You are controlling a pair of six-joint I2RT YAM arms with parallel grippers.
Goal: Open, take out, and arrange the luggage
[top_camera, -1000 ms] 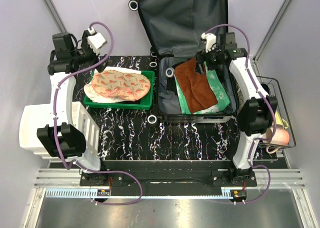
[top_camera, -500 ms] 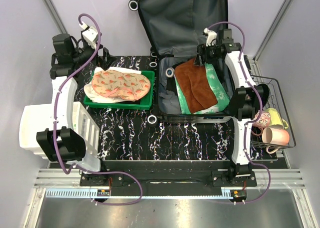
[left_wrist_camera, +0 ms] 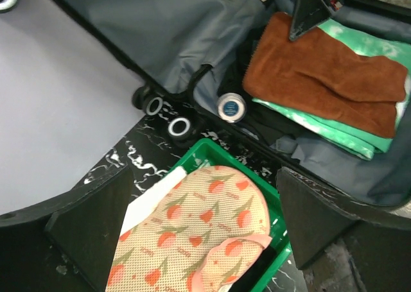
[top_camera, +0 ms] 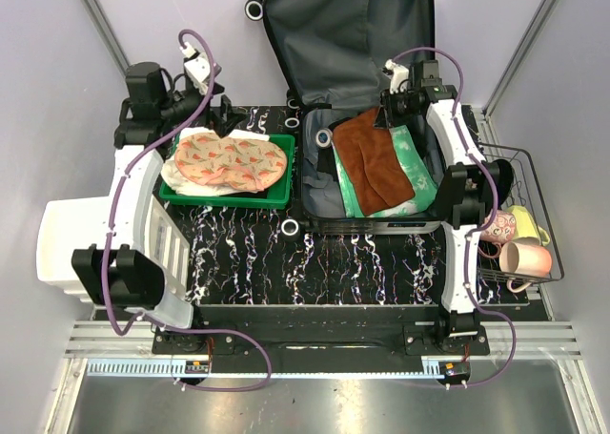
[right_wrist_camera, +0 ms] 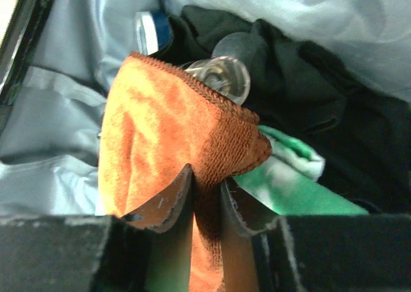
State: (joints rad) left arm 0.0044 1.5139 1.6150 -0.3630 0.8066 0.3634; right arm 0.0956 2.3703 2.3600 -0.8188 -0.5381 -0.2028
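Right gripper (right_wrist_camera: 205,184) is pinched shut on the rust-brown terry towel (right_wrist_camera: 154,131) inside the grey-lined hard-shell suitcase (top_camera: 353,33), opened at the far side. Left gripper (left_wrist_camera: 202,221) is spread wide (empty) over the green plastic bin (top_camera: 238,200), where a tulip-patterned cloth (top_camera: 233,160) is laid; green fabric (top_camera: 415,172) and black clothing (right_wrist_camera: 302,93) are left inside.

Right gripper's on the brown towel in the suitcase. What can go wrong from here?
1. The right gripper pinches the towel by only a small edge fold, so it may slip out on lifting.
2. The towel lies on the green cloth, which may drag along with it.
3. A shiny round item sits against the towel's far edge, and the lift may knock it.
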